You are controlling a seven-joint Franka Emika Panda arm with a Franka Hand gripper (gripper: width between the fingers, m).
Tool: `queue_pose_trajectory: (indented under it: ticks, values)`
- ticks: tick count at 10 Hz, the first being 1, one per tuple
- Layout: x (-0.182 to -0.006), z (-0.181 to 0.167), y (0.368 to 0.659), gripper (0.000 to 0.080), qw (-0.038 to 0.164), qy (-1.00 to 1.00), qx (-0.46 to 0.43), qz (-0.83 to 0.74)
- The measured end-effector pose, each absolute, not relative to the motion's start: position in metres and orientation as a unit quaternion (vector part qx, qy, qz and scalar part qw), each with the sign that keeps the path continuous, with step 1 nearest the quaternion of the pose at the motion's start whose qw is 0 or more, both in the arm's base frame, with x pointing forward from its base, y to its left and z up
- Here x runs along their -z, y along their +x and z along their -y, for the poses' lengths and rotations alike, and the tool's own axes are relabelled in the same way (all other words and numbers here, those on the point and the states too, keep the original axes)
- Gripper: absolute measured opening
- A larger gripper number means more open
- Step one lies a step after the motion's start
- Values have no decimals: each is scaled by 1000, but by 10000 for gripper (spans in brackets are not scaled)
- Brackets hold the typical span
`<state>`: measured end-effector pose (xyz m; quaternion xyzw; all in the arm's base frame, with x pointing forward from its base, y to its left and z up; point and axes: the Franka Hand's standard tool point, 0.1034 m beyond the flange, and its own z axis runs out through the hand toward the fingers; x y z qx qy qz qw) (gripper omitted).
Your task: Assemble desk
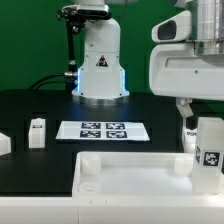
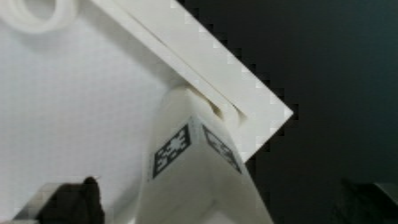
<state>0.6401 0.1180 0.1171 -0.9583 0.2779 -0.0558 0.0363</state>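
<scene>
On your black counter (image 1: 30,105), the marker board (image 1: 102,130) lies midway. A loose leg (image 1: 37,131) lies on its side to the exterior view's left of it. The desk top (image 1: 130,180) lies flat nearer, and the arm's base (image 1: 100,70) sits far behind.

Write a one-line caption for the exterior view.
Open gripper straddles a tagged leg at a corner of the desk top; a second leg and the marker board sit beyond.
</scene>
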Motion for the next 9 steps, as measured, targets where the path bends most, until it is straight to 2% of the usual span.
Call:
queue_pose_trajectory:
  ticks: [1,3,4,5,6,7,9]
  values:
    - [-120,-115,646,649,16,-990,64,-128]
    - [-117,-115,645,649,14,-994,63,-93]
    - [-117,-115,645,553,14,-993,63,-101]
    - [-117,-115,645,369,15,-992,63,-109]
    - [-117,-115,645,369,17,-989,62,-133]
    - [-117,-114,645,285,18,-983,62,-170]
    - [-117,-111,645,285,23,-962,60,-265]
